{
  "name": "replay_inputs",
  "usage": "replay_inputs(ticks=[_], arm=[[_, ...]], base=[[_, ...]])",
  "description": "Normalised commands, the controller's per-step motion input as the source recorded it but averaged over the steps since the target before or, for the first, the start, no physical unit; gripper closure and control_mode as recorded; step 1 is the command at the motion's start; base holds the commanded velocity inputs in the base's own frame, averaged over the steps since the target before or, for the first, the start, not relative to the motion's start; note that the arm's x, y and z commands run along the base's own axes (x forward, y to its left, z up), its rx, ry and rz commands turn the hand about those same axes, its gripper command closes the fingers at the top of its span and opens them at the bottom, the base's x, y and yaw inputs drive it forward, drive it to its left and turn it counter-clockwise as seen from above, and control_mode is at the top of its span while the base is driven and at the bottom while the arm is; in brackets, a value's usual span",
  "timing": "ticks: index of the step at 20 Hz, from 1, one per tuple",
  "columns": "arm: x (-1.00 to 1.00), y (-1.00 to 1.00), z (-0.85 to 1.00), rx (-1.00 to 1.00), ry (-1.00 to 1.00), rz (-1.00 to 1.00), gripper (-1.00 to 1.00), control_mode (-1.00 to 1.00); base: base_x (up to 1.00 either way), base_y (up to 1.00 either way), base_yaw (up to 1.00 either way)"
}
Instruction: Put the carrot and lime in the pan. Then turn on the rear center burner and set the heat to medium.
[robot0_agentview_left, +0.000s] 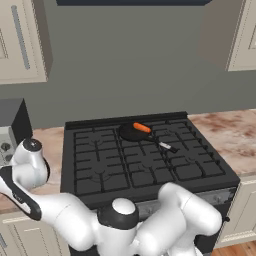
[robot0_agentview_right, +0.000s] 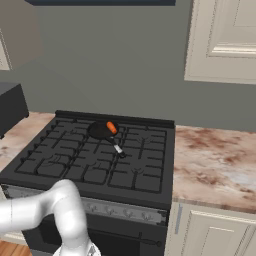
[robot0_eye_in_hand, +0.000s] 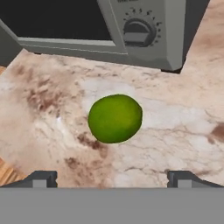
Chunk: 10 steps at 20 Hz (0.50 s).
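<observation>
Now, with my jaws spread wide and empty above the lime (robot0_eye_in_hand: 115, 118), which rests on the worktop (robot0_eye_in_hand: 175, 131) centred just ahead between them, I should drop straight down and close gently around its middle so it cannot roll.

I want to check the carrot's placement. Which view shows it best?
The left base view: the carrot lies large and unobstructed in the pan on the stove's rear. The right base view also shows it in the pan, smaller. The hand view faces the lime on the counter instead.
</observation>
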Motion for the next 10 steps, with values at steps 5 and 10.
replay_inputs(ticks=[5, 10], arm=[[0.17, 0.3, -0.01, 0.0, 0.02, 0.0, -1.0, -1.0], [0.01, 0.2, -0.1, -0.04, 0.0, 0.0, -1.0, -1.0]], base=[[0.0, 0.0, 0.0], [0.0, 0.0, 0.0]])
